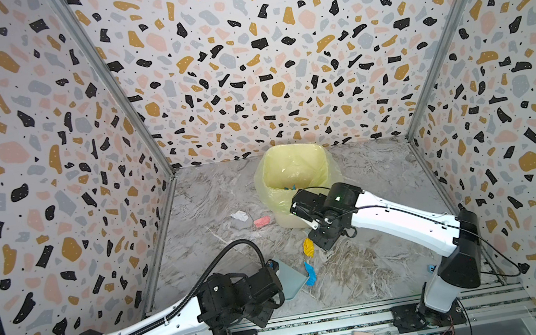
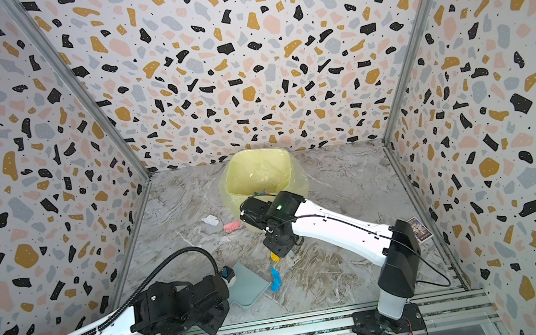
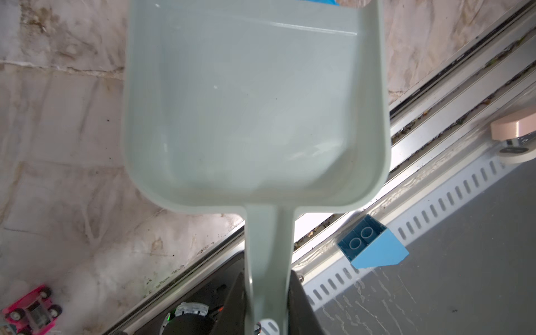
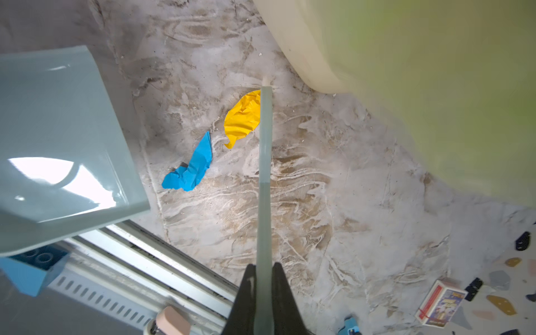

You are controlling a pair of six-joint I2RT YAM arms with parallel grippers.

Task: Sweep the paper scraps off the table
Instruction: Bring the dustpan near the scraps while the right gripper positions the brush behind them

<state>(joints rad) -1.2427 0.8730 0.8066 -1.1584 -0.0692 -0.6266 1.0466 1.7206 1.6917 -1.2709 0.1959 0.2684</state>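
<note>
The marbled grey, white and brown table [image 1: 364,269] carries yellow, blue, pink and white paper scraps [image 4: 242,120]; the dustpan [image 3: 255,101] is pale grey-green.

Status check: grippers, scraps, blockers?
Left gripper shut on dustpan, right gripper shut on brush. Yellow scrap at brush, blue scrap near dustpan; white scrap, pink scrap by bin. Nothing in the way.

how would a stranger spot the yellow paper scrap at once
Find the yellow-lined bin at the back of the marble table. In front of it two scraps lie close together. Yours is the crumpled yellow scrap, nearer the bin; its neighbour is a bright blue scrap.
</note>
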